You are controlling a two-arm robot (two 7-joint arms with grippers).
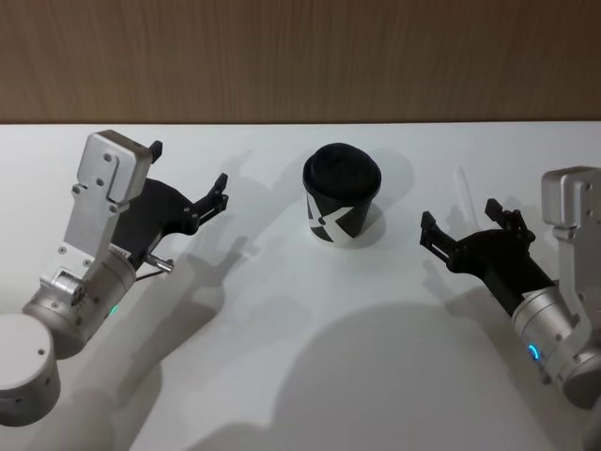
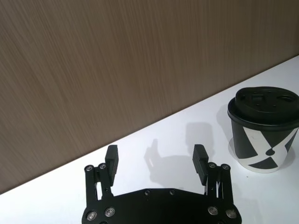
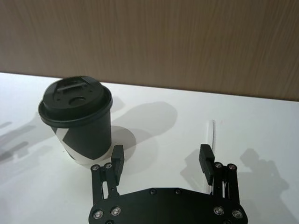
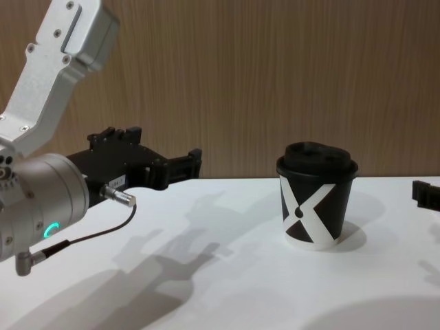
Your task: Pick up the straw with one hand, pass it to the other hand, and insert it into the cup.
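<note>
You can read no wording, just a big white X (image 1: 331, 224) on the cup (image 1: 341, 188), which stands upright between the arms. The straw (image 1: 462, 193) lies flat on the table (image 1: 282, 357), just ahead of the right gripper (image 1: 460, 218), whose fingers are spread wide and empty. The left gripper (image 1: 188, 169), also wide and empty, hovers well to the cup's left.

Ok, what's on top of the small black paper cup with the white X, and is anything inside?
A black domed plastic lid caps the cup. That lid covers the inside, so the contents cannot be seen. The thin white straw lies on the white table, apart from it.
</note>
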